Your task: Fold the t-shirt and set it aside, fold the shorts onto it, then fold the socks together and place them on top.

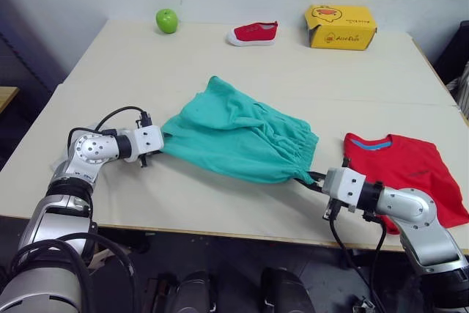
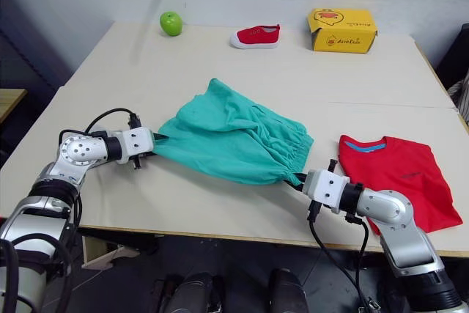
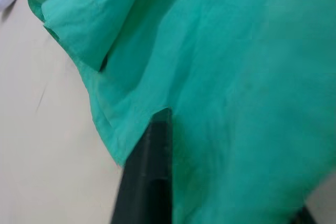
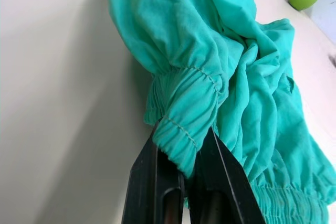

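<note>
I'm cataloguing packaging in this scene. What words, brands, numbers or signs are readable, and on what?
Yellow cardboard box: dark print below a cartoon figure on its front, too blurred to read for certain.
Folded red cloth t-shirt: small dark chest print, too small to read.
Nothing else bears readable text.

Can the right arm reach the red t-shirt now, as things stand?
Probably not at once. The t-shirt lies close beside the right gripper, with nothing between them, but that gripper is shut on the waistband of the shorts and must release it first.
</note>
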`<state>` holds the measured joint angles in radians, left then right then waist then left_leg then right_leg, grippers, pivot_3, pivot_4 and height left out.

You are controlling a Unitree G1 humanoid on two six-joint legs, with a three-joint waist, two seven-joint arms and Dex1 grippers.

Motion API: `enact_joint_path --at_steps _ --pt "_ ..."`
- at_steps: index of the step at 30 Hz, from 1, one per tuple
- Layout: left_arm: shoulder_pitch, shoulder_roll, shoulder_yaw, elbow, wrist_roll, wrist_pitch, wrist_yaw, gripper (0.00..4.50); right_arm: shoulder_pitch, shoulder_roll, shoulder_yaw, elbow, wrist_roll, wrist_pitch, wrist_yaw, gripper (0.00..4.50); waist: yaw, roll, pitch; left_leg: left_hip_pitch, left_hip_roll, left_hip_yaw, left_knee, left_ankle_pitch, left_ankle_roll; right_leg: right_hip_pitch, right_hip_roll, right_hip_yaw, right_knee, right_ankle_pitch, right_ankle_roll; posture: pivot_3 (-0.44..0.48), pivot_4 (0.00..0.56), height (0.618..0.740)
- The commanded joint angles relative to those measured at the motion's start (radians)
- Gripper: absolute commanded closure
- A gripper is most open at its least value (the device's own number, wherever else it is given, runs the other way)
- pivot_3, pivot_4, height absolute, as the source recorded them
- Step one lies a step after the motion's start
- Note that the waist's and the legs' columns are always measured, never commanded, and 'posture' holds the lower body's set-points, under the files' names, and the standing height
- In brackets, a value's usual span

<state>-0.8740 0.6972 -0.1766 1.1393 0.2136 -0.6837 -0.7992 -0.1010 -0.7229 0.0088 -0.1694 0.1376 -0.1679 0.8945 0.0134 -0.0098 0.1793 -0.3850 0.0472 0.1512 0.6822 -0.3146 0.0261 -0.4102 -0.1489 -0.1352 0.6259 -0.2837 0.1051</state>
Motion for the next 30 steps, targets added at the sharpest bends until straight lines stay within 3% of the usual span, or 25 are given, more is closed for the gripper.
enact_joint_path --at_steps 1,6,11,15,21,26,30 --pt "0.011 -0.014 0.009 0.041 -0.027 0.068 -0.115 4.45 0.000 -0.017 -0.039 0.018 0.014 -0.049 0.009 4.50 -0.002 0.000 0.000 0.000 0.000 0.000 0.000 0.000 0.000 0.000 0.000 0.000 0.000 0.000 0.000 0.000 0.150 0.740" --pt "0.100 0.015 0.095 -0.160 -0.228 0.164 -0.407 4.45 -0.024 -0.022 -0.037 0.068 0.009 -0.083 0.029 4.50 -0.018 0.000 0.000 -0.001 0.000 0.001 0.000 0.000 0.000 -0.001 0.000 0.000 0.001 0.000 0.000 0.000 0.150 0.740" --pt "0.381 0.139 0.195 -0.637 -0.459 0.426 -0.575 4.45 -0.049 -0.024 -0.039 0.112 0.051 -0.067 0.064 4.50 -0.044 0.000 0.000 -0.004 0.001 0.003 0.000 -0.002 0.000 -0.003 0.000 0.000 0.000 0.000 0.000 0.000 0.150 0.740" --pt "0.644 0.241 0.303 -0.940 -0.578 0.599 -0.584 4.45 -0.042 -0.042 -0.041 0.125 0.079 -0.113 0.123 4.50 -0.053 -0.001 0.002 -0.003 0.003 0.004 -0.001 -0.003 -0.001 -0.003 0.002 0.001 -0.001 -0.001 0.000 0.000 0.150 0.740" --pt "0.985 0.320 0.453 -1.289 -0.699 0.837 -0.557 4.45 0.015 -0.110 -0.047 0.119 0.180 -0.104 0.286 4.50 -0.038 -0.001 0.003 -0.001 0.003 0.002 -0.001 -0.005 0.000 -0.001 0.000 0.002 -0.005 -0.001 0.000 0.000 0.150 0.740" --pt "1.117 0.382 0.510 -1.444 -0.757 1.027 -0.551 4.45 0.045 -0.260 -0.008 0.095 0.272 0.103 0.498 4.50 -0.035 0.000 0.003 -0.002 0.003 0.001 0.000 -0.005 0.000 -0.001 0.000 0.002 -0.006 -0.001 -0.001 0.000 0.150 0.740" --pt "1.033 0.414 0.501 -1.474 -0.840 1.171 -0.530 4.45 -0.021 -0.317 0.031 0.125 0.253 0.162 0.579 4.50 -0.037 0.000 0.003 -0.002 0.004 0.000 -0.001 -0.006 -0.001 -0.002 0.000 0.001 -0.006 -0.002 -0.002 0.000 0.150 0.740"
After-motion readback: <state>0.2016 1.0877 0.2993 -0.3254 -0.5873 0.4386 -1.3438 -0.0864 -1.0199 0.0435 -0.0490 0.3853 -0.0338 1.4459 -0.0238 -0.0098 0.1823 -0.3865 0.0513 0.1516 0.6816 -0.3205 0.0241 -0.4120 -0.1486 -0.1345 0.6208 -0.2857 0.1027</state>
